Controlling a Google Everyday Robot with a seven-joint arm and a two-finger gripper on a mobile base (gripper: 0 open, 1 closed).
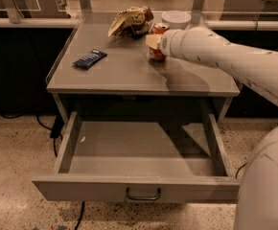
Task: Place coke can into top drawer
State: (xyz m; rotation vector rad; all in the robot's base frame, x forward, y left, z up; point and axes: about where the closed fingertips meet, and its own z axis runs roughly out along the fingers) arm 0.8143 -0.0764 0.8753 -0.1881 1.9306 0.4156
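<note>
Two neighbours — chip bag, white bowl — stand near the coke can at the gripper, hold unclear.

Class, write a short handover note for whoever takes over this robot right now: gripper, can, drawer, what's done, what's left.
Gripper: at the small red cylindrical coke can; grasp unconfirmed.
Can: upright at the back of the grey tabletop, by the white bowl.
Wide grey metal top drawer: pulled open, can not inside.
Done: reach to can.
Left: secure can, lift, lower into drawer.
</note>
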